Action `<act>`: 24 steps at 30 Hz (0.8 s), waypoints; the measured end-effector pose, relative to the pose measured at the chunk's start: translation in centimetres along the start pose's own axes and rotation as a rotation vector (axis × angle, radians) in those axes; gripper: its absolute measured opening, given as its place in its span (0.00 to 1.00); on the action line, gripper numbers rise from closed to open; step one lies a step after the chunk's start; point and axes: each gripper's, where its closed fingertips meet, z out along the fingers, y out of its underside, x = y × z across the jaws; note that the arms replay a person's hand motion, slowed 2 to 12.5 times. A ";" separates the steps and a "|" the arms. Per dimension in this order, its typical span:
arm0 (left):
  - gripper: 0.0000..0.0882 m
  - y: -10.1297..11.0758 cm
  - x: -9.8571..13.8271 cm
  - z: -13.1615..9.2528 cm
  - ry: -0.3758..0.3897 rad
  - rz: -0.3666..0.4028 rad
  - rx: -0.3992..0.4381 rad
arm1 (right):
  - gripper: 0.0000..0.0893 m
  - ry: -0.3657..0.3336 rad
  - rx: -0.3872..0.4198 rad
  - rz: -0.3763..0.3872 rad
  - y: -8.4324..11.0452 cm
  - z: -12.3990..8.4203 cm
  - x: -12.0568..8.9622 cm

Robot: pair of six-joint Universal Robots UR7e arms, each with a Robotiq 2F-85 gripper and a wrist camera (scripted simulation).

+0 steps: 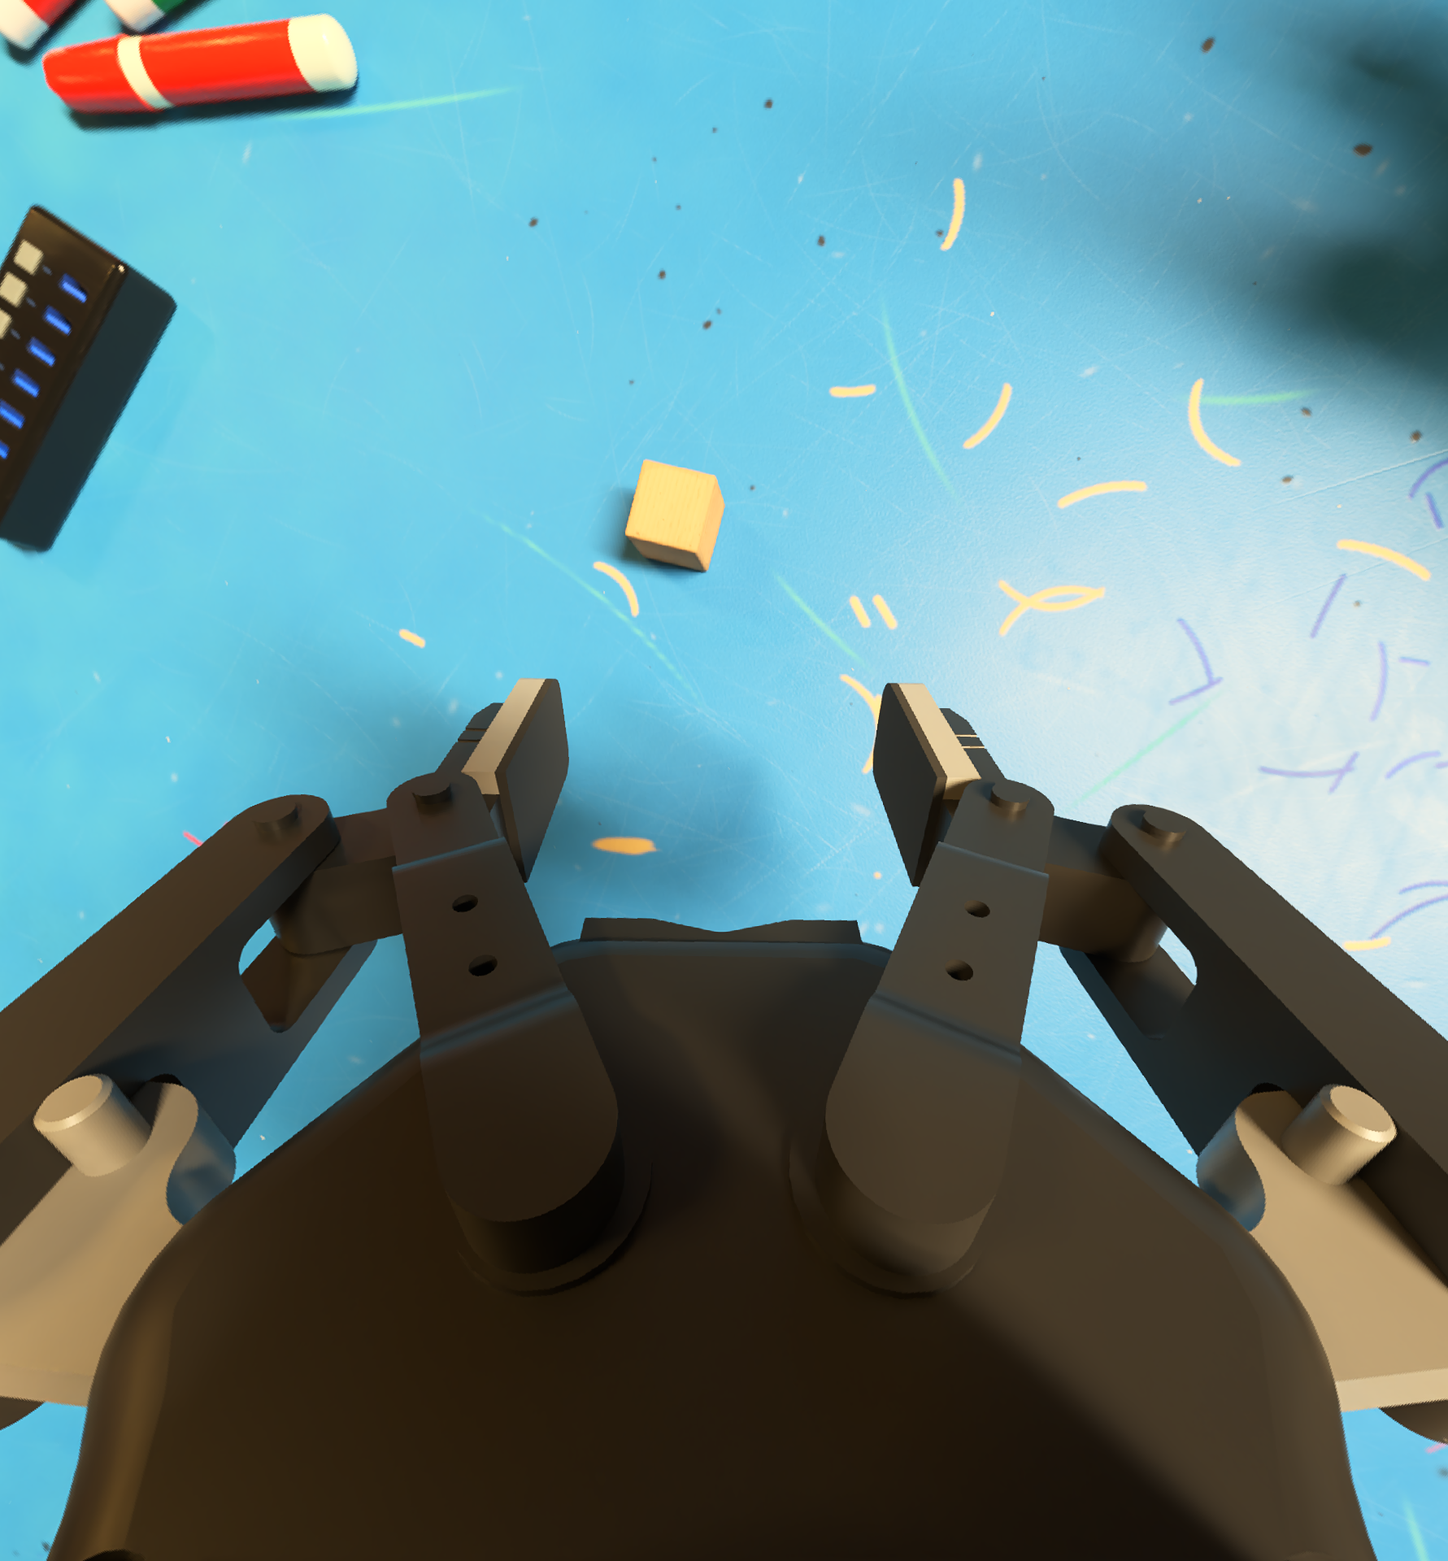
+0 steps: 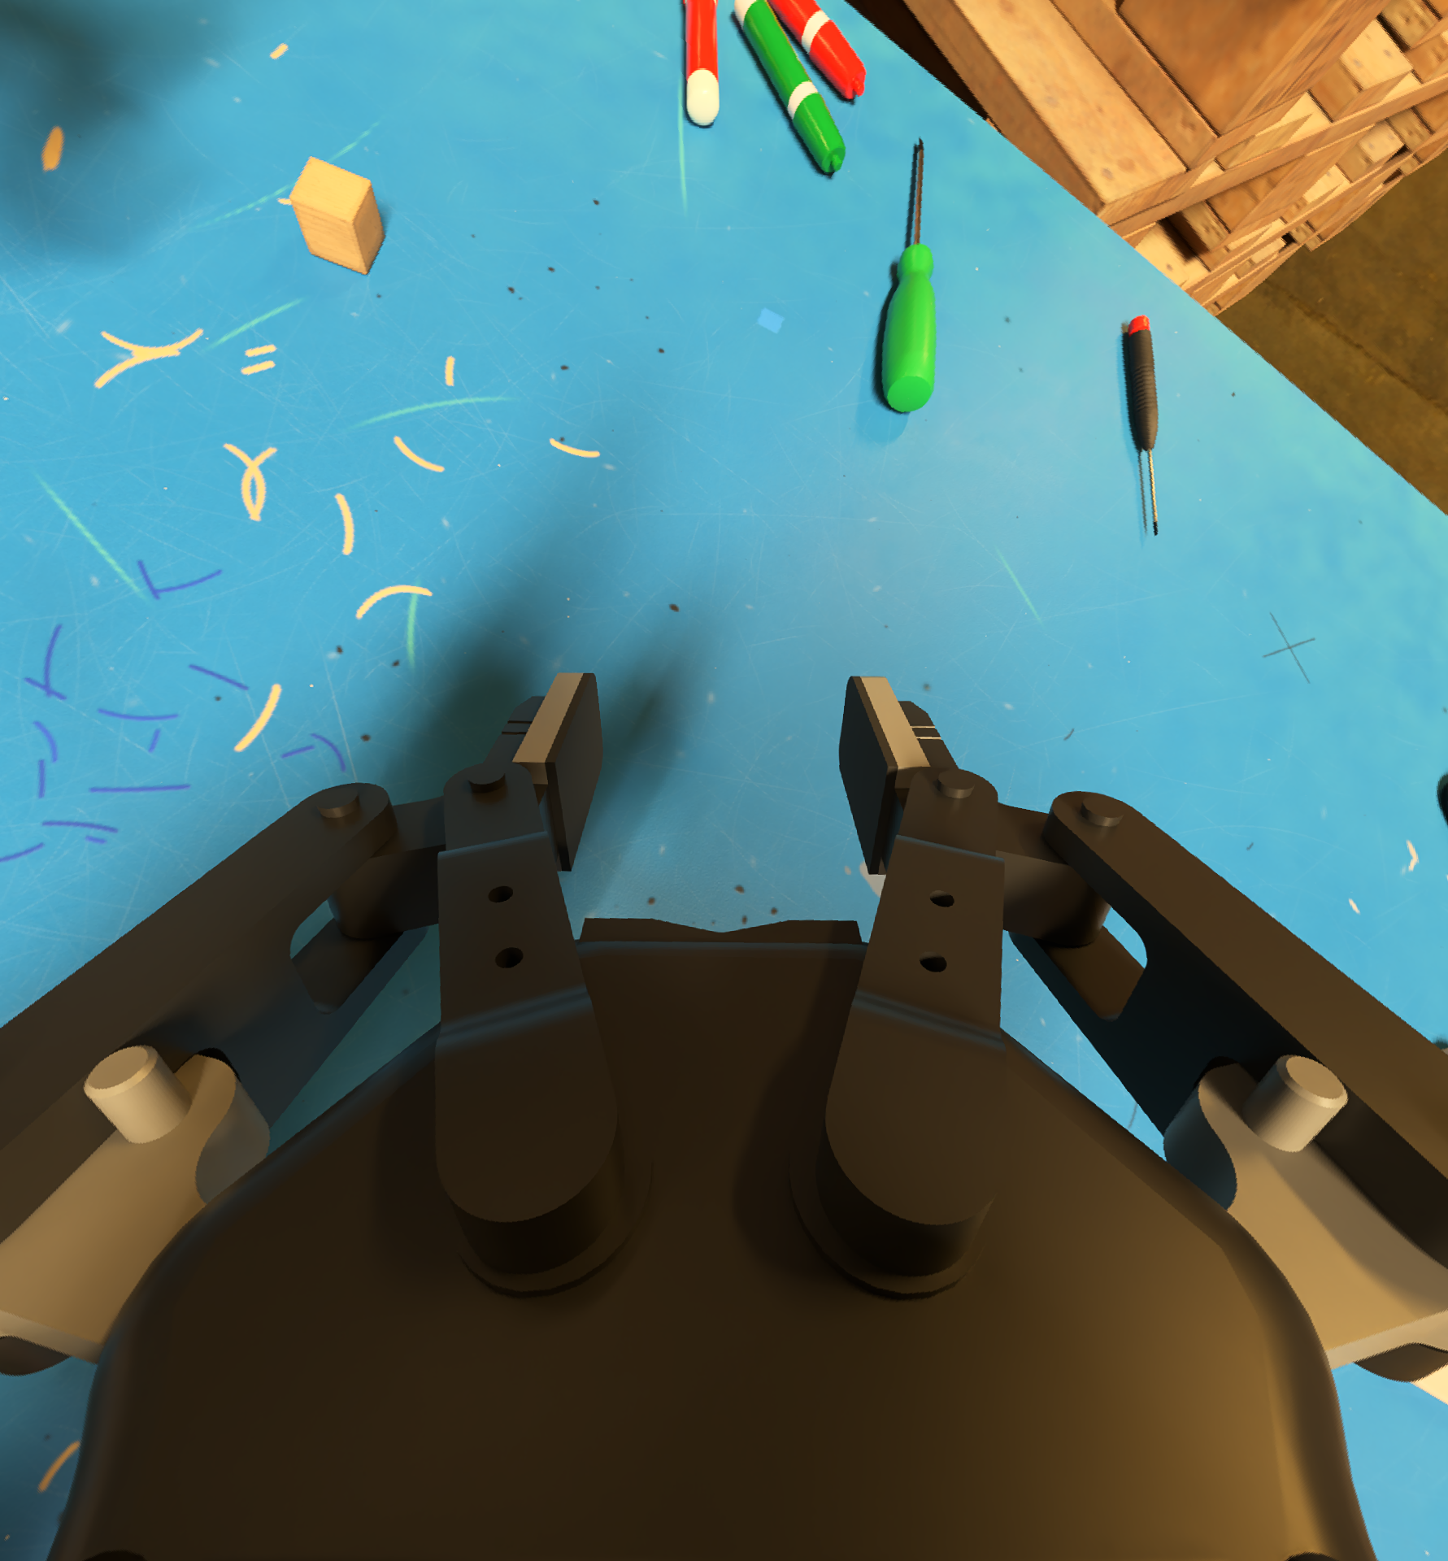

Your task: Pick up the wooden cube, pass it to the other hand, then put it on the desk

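The wooden cube [image 1: 675, 515] sat on the blue tabletop [image 1: 450, 422], just beyond the left tool [image 1: 720, 764]. Both it and the right tool [image 2: 720, 760] were spread wide, empty.

Open room lying around the wooden cube [image 1: 674, 515]

Bare blue surface [image 1: 450, 422] is lying on every side of the cube, nothing touching it. The left gripper [image 1: 720, 743], jaws spread and empty, is facing an unblocked stretch toward it. A black button box [image 1: 36, 380] and red marker [image 1: 196, 63] are sitting well apart, leftward; the green screwdriver [image 2: 910, 338] is lying well clear.
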 end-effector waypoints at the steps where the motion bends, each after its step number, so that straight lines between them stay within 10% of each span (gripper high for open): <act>1: 0.73 -0.2 -0.1 0.2 -0.001 0.015 -0.002 | 0.57 -0.003 0.002 0.000 0.0 0.0 -0.1; 24: 0.74 -2.3 -1.3 5.9 0.028 0.255 -0.131 | 0.64 -0.043 0.039 0.010 0.5 0.2 -2.3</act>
